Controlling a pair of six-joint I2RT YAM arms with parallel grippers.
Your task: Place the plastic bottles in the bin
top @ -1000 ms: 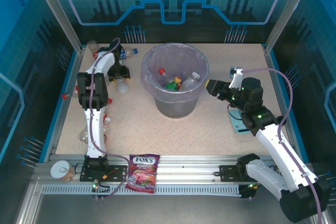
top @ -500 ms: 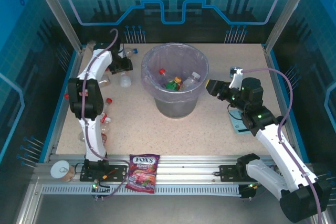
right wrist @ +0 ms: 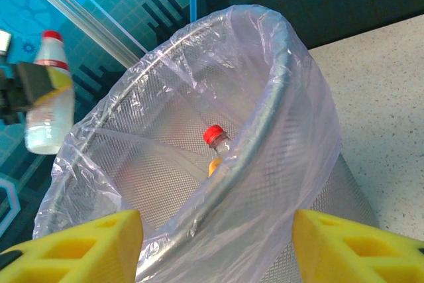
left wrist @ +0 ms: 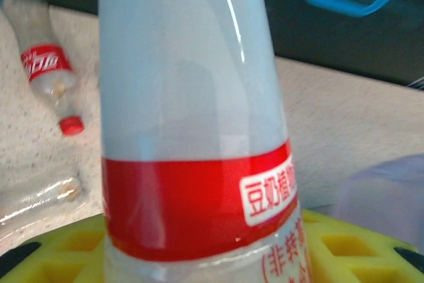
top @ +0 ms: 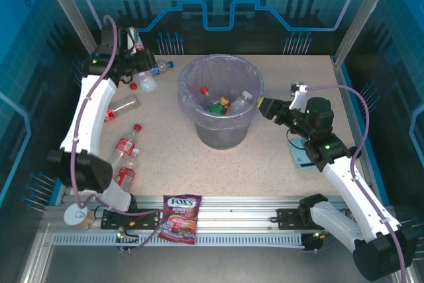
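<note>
I'm seeing a milky white bottle (left wrist: 189, 97) wearing a red band with white characters. The bin (top: 222, 136) is showing grey mesh under a translucent lilac liner (right wrist: 311, 130). The table (top: 265, 164) is looking speckled beige.

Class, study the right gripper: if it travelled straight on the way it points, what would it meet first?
The bin. The right gripper, open, points at its side, and the wrist view shows the bag-lined rim dead ahead. Probably the bag at the rim first; the gap is hard to judge.
</note>
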